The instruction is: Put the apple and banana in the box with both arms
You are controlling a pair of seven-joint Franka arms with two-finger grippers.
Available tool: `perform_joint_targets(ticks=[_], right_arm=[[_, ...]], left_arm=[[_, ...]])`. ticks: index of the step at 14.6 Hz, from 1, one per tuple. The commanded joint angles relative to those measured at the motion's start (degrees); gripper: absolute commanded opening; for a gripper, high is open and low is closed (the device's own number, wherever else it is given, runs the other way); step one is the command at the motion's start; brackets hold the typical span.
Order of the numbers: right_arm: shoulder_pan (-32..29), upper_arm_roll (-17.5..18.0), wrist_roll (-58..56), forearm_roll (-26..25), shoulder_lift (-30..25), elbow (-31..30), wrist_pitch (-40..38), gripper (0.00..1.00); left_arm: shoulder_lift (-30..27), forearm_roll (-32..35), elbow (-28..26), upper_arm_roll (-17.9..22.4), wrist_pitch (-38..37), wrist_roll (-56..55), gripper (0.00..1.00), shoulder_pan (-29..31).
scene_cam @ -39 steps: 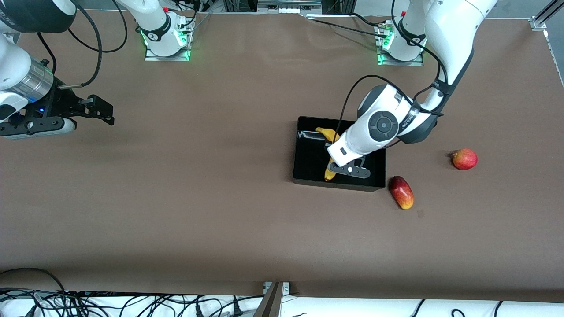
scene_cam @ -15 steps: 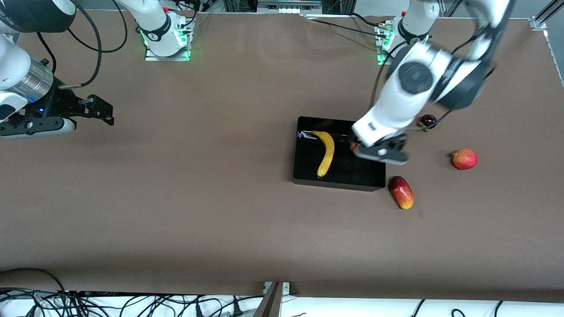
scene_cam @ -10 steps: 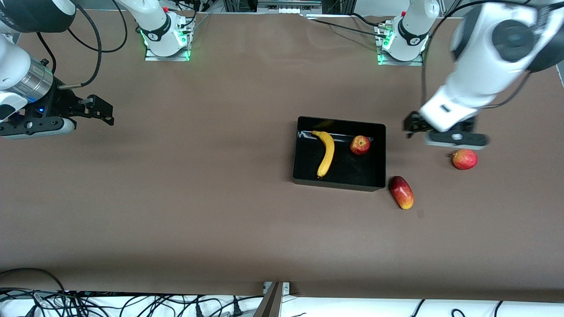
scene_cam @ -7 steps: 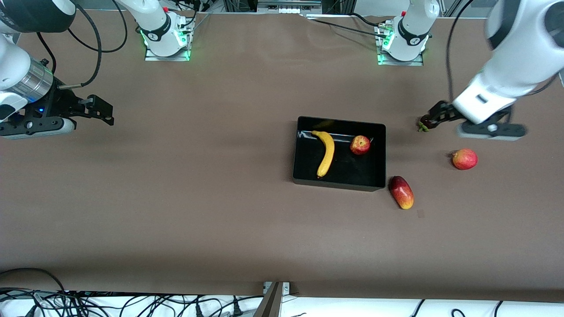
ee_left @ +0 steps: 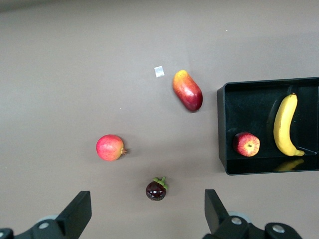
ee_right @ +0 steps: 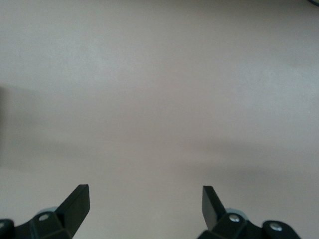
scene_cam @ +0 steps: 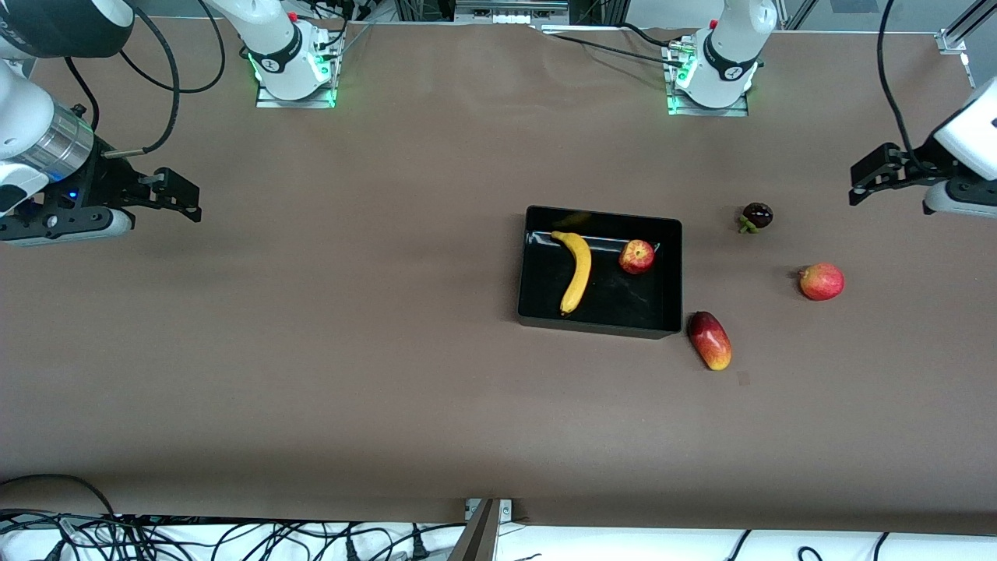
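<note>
The black box (scene_cam: 530, 308) stands mid-table toward the left arm's end. The yellow banana (scene_cam: 576, 270) and the small red apple (scene_cam: 637, 255) lie inside it, apart from each other. Both also show in the left wrist view: box (ee_left: 223, 149), banana (ee_left: 284, 124), apple (ee_left: 246, 144). My left gripper (scene_cam: 872, 178) is open and empty, up in the air over bare table at the left arm's end; in its wrist view (ee_left: 148, 214) it hangs over a dark purple fruit. My right gripper (scene_cam: 183, 201) is open and empty, waiting over bare table at the right arm's end (ee_right: 145, 209).
Outside the box lie an oblong red-and-yellow fruit (scene_cam: 709, 340) by its near corner, a round red-orange fruit (scene_cam: 822, 281) and a small dark purple fruit with green leaves (scene_cam: 756, 215). Cables run along the table's near edge (scene_cam: 234, 538).
The left arm let go of the banana in the box, then rose and swung away to the left arm's end of the table. The apple came into view. The right arm stayed still.
</note>
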Motion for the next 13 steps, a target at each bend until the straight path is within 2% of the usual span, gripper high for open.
perform_joint_targets(ticks=[1,8,11,13], right_arm=[[-0.7,0.6,0.0,-0.9,-0.4,0.2,-0.1,1.0],[-0.7,0.6,0.0,-0.9,-0.4,0.2,-0.1,1.0],[-0.7,0.6,0.0,-0.9,-0.4,0.2,-0.1,1.0],[-0.7,0.6,0.0,-0.9,-0.4,0.2,-0.1,1.0]], left_arm=[[1.9,-0.4,1.5,0.7,-1.1,0.8,1.0,-1.1],[2.5,-1.2,1.1,0.9,-0.8,0.4,1.0,-1.4],[2.5,-0.8,0.5,0.9,3.2,0.1,1.0,-2.4],[1.8,-0.7,0.0,1.0,3.4,-2.8,1.0,-2.6]])
